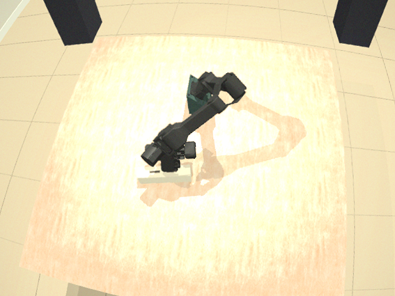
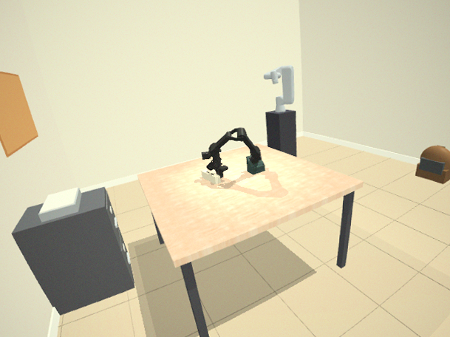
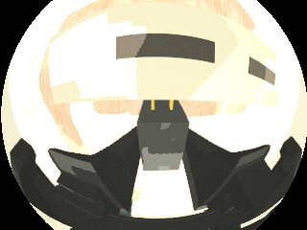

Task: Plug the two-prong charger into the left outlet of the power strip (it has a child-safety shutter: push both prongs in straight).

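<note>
My gripper [image 3: 160,127] [image 1: 171,169] [image 2: 220,175] is shut on the dark grey charger [image 3: 163,136], low beside the cream power strip [image 3: 192,79] [image 1: 164,179] [image 2: 211,177]. The charger is hidden in the top and exterior views. Its two gold prongs [image 3: 162,104] point toward the strip. Their tips meet the strip's near edge in the wrist view, and whether they touch or enter it cannot be told. The left outlet's dark slot [image 3: 179,46] lies beyond the charger, roughly in line with it. The right slot [image 3: 261,71] [image 1: 154,172] lies to the side.
The teal arm base [image 1: 197,104] [image 2: 255,166] stands on the wooden table [image 1: 236,247] [image 2: 235,209], behind the strip in the top view. The forearm passes above between them. A dark cabinet [image 2: 77,256] and a pale second arm [image 2: 288,85] stand away from the table.
</note>
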Robot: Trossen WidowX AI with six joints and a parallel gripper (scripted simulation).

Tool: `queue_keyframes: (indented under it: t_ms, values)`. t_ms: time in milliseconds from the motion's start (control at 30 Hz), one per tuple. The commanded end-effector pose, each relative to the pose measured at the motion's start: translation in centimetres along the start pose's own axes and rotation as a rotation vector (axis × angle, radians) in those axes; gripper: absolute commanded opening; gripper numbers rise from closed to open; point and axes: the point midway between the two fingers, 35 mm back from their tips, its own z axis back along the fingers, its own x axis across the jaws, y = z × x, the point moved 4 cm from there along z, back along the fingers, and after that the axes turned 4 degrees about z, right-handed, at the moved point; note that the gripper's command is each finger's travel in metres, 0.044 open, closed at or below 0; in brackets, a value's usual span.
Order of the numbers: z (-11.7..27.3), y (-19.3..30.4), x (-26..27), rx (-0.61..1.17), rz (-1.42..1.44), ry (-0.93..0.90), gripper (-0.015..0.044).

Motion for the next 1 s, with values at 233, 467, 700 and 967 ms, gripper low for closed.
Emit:
queue_keyframes:
  t_ms: [233, 467, 700, 967]
  values:
    - [0.04, -0.4, 0.0, -0.002, -0.006, -0.003, 0.0]
    - [0.05, -0.63, -0.02, -0.002, -0.006, -0.003, 0.0]
    - [0.07, -0.87, -0.03, -0.002, -0.006, -0.003, 0.0]
    - [0.1, -1.14, -0.04, -0.002, -0.006, -0.003, 0.0]
